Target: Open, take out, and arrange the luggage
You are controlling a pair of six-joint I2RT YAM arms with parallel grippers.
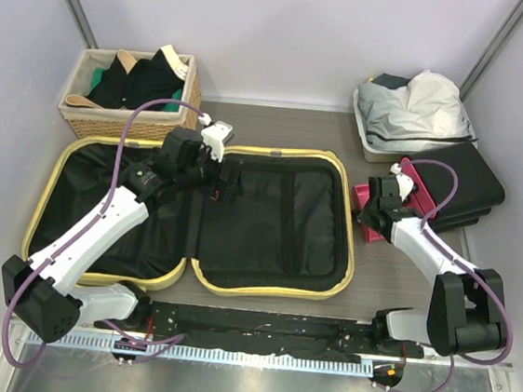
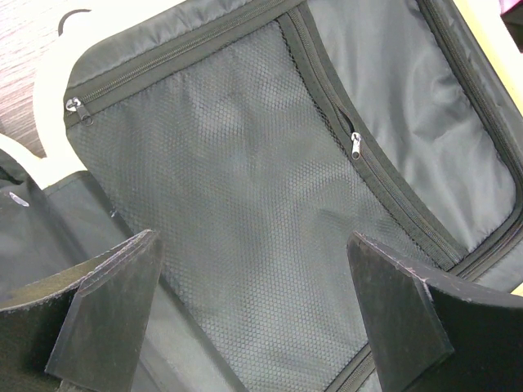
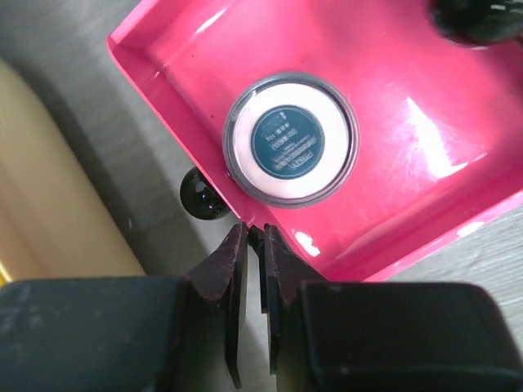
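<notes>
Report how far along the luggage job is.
Done: the luggage lies open flat, with only black lining visible inside. In hand: the right gripper, jaws nearly together, sits at the rim of the pink tray, which holds a round jar; grip unclear. The left gripper hangs open over the mesh pocket. Left: arranging, extent unclear.
</notes>
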